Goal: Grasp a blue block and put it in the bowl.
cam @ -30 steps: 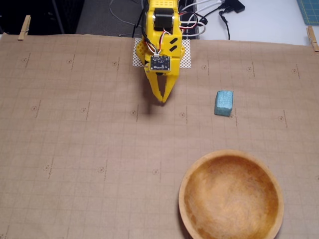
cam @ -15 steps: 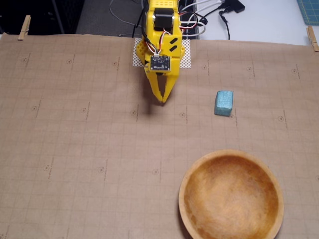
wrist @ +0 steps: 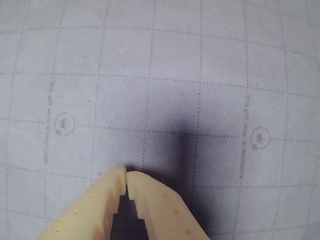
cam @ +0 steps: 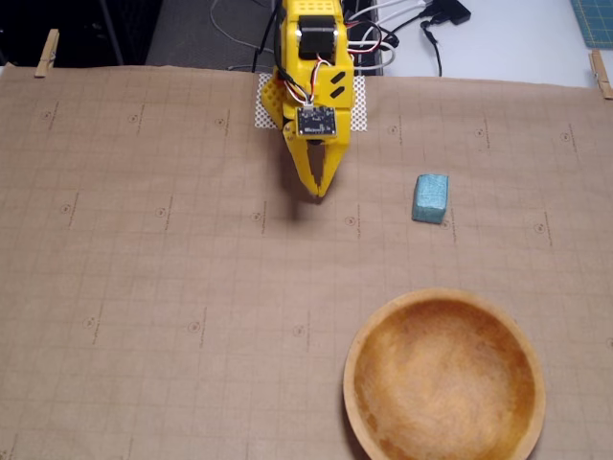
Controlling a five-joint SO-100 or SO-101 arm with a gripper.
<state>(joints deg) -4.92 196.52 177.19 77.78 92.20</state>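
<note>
Lying right of end effector: blue block.

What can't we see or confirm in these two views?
- Small teal-blue foam block and large round wooden bowl: outside the wrist view, which shows only grid paper and the yellow gripper.
- Bowl's lower rim: cut off by the fixed view's bottom edge.
- Arm base: beyond the fixed view's top edge.
- Paper's printed text: too small to read.

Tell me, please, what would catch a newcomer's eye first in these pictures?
In the fixed view, the yellow arm stands out at top centre, its gripper pointing down at the brown gridded paper with jaws shut and empty. The big wooden bowl fills the lower right corner, and the small blue block lies alone on the paper to the gripper's right.
</note>
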